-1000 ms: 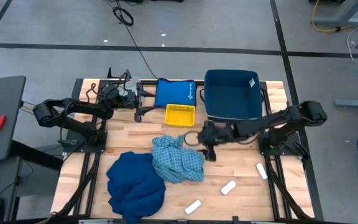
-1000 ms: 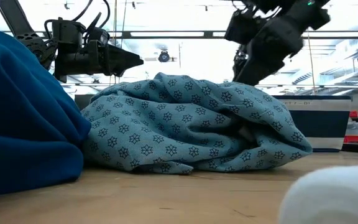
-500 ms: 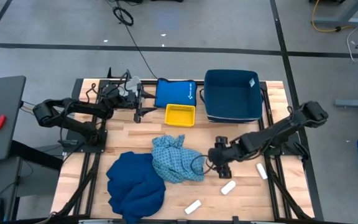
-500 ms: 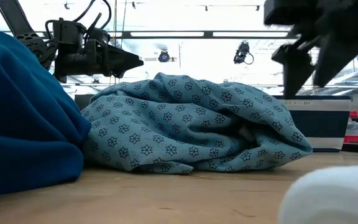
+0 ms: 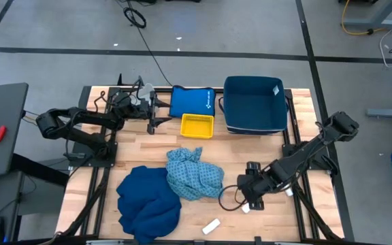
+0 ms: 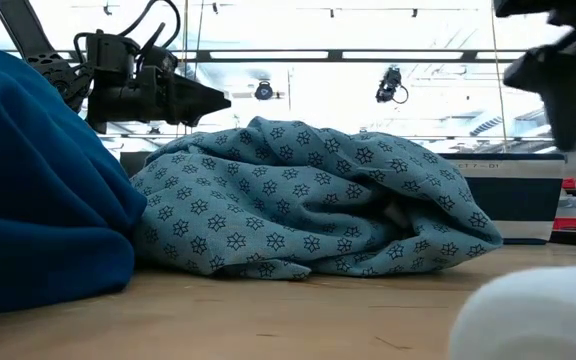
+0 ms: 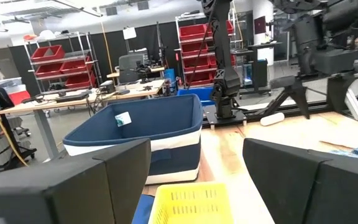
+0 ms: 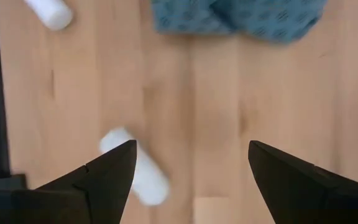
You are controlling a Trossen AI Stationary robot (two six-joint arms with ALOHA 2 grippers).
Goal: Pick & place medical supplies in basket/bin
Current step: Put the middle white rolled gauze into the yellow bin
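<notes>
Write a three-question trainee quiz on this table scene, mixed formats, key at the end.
1. True or false: the right tool hangs open above a white roll on the table.
2. Multiple choice: the yellow tray sits (A) inside the blue bin, (B) on the bare table beside the bin, (C) on the dark-blue cloth.
3. Fill in: the patterned cloth lies between the dark-blue cloth and the ____ tool.

Key: 1 true; 2 B; 3 right.
</notes>
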